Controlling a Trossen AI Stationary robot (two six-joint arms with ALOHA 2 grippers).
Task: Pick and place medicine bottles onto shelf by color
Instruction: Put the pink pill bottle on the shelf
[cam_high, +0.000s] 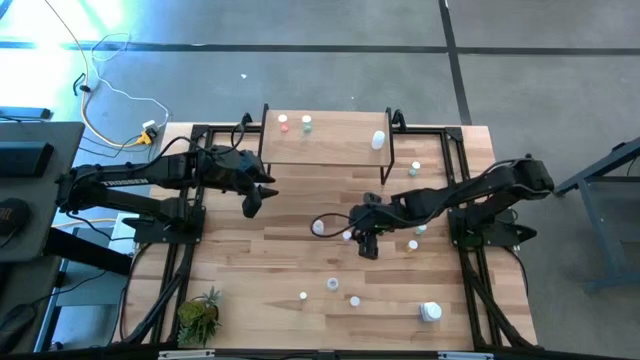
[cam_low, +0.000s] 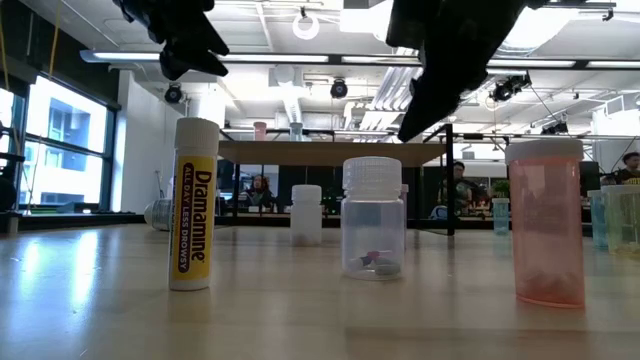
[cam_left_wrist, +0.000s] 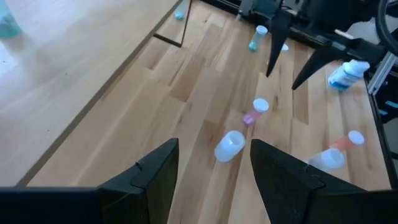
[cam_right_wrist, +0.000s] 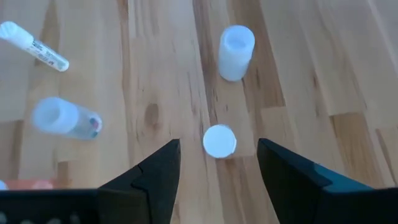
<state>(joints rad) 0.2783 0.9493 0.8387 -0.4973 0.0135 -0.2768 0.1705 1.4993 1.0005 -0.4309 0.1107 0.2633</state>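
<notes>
While the left gripper hangs released at the shelf's eight o'clock, the right gripper hovers released over a white-capped bottle

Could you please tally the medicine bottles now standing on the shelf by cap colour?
On the light wooden shelf:
Small red plastic bottle with white cap: 1
Small green plastic bottle with white cap: 1
All-white plastic bottle: 1
Total: 3
</notes>
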